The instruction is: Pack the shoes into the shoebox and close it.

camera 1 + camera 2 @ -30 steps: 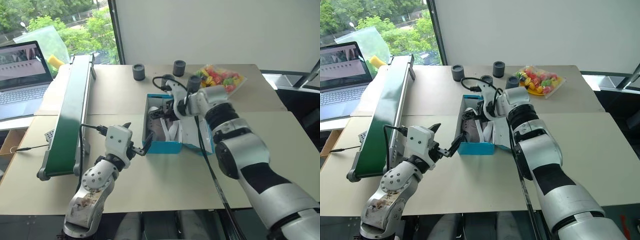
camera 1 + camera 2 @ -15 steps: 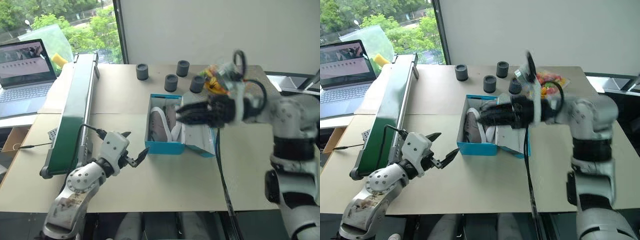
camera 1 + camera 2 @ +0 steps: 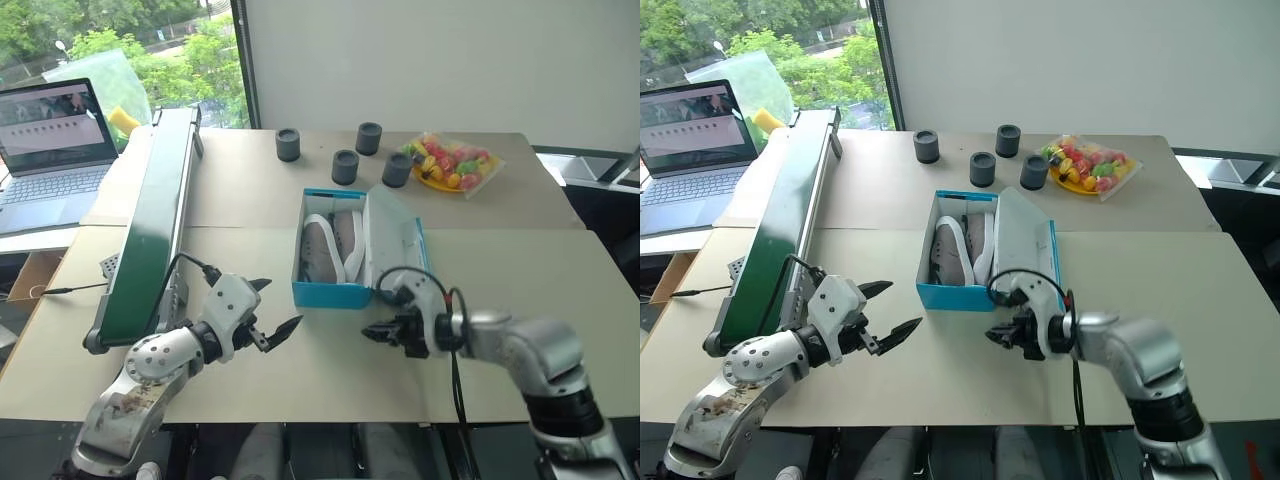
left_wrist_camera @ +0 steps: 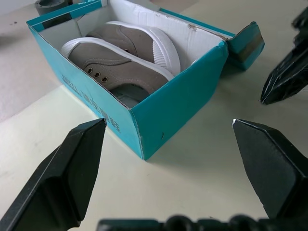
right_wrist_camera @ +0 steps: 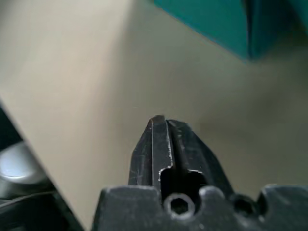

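The turquoise shoebox (image 3: 331, 292) stands open in the middle of the table. Both grey shoes (image 3: 333, 245) with white soles lie side by side inside it. Its lid (image 3: 395, 245) leans up on the right side, white inside facing the shoes. My left gripper (image 3: 275, 318) is open, low over the table to the left of the box's front corner, holding nothing. In the left wrist view the box (image 4: 178, 108) and the shoes (image 4: 122, 60) sit between its spread fingers. My right gripper (image 3: 377, 331) is shut and empty, just above the table in front of the box's right front corner.
A long green conveyor (image 3: 150, 215) runs along the left side, with a laptop (image 3: 50, 150) beyond it. Four dark cylinders (image 3: 345, 165) stand behind the box. A bag of colourful items (image 3: 452, 165) lies at the back right.
My right arm has pulled back out from over the box and dropped to the table in front of it, and its gripper has shut. The left gripper has stayed open, sinking slightly.
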`<state>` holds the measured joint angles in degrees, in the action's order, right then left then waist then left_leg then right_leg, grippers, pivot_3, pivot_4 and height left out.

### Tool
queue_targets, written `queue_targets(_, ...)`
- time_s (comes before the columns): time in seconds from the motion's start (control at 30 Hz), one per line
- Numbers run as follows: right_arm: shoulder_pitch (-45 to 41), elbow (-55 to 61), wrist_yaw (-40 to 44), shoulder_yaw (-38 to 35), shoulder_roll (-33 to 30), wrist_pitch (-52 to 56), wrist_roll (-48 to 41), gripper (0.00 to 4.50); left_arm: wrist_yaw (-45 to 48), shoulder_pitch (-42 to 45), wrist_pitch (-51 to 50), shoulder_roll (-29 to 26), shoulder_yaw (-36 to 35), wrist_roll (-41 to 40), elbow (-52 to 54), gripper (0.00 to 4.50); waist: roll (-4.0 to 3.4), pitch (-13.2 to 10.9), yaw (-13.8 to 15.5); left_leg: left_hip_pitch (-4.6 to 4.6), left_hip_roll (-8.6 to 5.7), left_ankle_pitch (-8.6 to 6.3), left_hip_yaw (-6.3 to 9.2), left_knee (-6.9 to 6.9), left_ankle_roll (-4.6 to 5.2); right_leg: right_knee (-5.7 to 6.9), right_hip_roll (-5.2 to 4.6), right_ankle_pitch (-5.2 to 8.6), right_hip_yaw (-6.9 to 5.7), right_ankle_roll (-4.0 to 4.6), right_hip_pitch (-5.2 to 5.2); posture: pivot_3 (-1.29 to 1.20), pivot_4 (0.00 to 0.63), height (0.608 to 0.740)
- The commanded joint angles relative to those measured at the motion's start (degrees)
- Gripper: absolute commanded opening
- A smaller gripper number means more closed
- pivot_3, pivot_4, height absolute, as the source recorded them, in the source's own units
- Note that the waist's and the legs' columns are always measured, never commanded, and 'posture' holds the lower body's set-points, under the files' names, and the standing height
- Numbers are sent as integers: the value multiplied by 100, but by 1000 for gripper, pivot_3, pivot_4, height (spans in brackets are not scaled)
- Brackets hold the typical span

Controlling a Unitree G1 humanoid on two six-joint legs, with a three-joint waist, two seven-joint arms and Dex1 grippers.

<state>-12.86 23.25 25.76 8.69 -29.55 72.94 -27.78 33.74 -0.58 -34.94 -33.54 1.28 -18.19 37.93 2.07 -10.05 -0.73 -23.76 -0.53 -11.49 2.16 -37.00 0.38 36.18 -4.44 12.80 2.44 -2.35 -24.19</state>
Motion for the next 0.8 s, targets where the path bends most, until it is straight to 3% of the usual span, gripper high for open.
queue_targets(0.03, 212, 108, -697, 145, 45, -551, 698, 21, 123, 94, 80, -76, -66, -95, 54, 4500, -1, 1, -17, 0, 0, 0, -1, -1, 0, 0, 0, 0, 1, 0, 0, 0, 150, 731)
queue_targets(0.27, 174, -273, -2386, -709, 1933, -905, 1197, 21, 222, 266, 6, -74, 39, -140, -43, 4500, 21, 17, -68, 53, 45, 2, -38, -1, -3, -8, 34, 8, 13, -15, 28, 0, 150, 731)
queue_targets(0.57, -502, -1118, -3853, -2360, 3312, -2373, 1469, 21, 238, 534, -91, -35, 138, -214, -128, 4500, 18, 17, -32, 26, 42, 2, -44, 4, -5, -3, 31, -16, 19, 23, -1, 0, 150, 731)
queue_targets(0.67, -1046, -1572, -4325, -3347, 3974, -2977, 753, 21, 261, 560, -66, -40, 208, -198, -187, 4500, 14, 17, -46, 29, 42, 1, -43, 6, -5, -1, 30, -16, 19, 23, 0, 0, 150, 731)
queue_targets(0.8, -1722, -2146, -4182, -4086, 4325, -3758, -593, 21, 264, 571, -52, -43, 258, -193, -183, 4500, 10, 15, -62, 31, 42, 1, -44, 6, -5, -1, 29, -18, 19, 23, 4, 0, 150, 731)
